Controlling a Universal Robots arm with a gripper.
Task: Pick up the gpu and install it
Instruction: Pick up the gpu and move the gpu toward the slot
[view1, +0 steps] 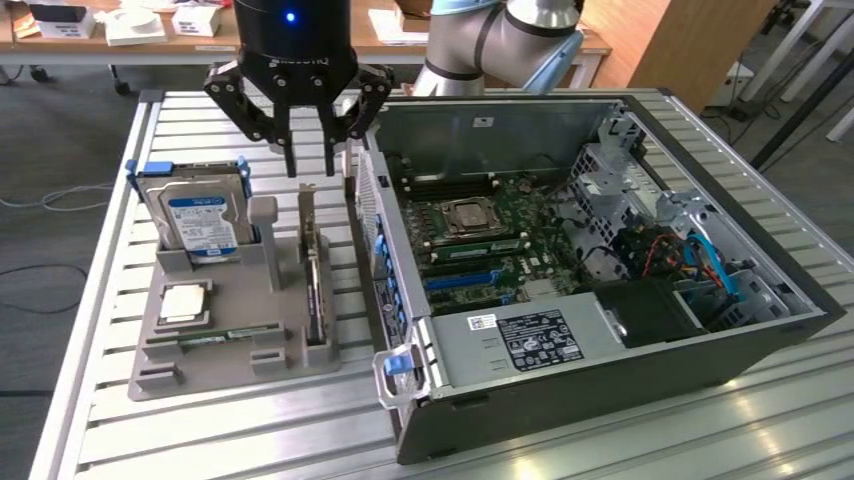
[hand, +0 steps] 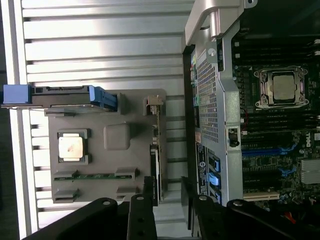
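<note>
Dark, edge-on, the gpu (view1: 310, 275) is standing in a grey holder (view1: 214, 358) on the slatted counter (view1: 200, 430), just beside the open computer case (view1: 587, 400); the gripper (view1: 311, 165) is hovering above its top edge, jaws partly open.

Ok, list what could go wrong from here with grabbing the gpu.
1. The gpu stands edge-on under the open hand; slightly off line, a finger may land on its top edge.
2. The computer case wall stands close beside it, so the finger on that side might clip it.
</note>
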